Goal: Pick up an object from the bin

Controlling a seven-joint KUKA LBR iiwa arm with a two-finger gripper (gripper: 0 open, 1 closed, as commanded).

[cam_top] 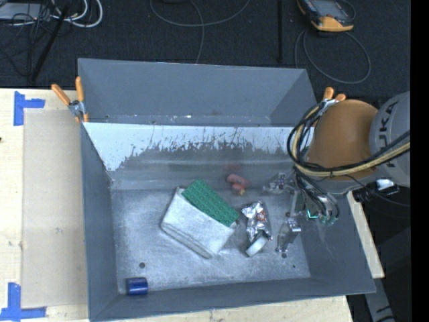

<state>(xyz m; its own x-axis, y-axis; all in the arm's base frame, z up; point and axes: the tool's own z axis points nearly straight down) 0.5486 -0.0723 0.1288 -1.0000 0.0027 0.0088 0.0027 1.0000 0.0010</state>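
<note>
**A:** Where is the tool [287, 241]?

**B:** It hangs low inside the bin [201, 106], close to the right-hand wall, with its tip down near the bare metal floor.

**A:** Is it open or closed?

**B:** That cannot be told from this angle.

**A:** What lies nearest to it?

**B:** A crumpled foil wad [255, 223] lies just beside the tool, on its left as the camera sees it. Whether the two touch cannot be made out.

**A:** And past the wad?

**B:** A white sponge [191, 232] with a green top lies farther left of the tool, one corner near the wad. A small pink lump [236, 182] lies up and left of the tool, toward the back wall. A blue cylinder [136, 286] lies well apart from the tool, in the front-left corner.
</note>
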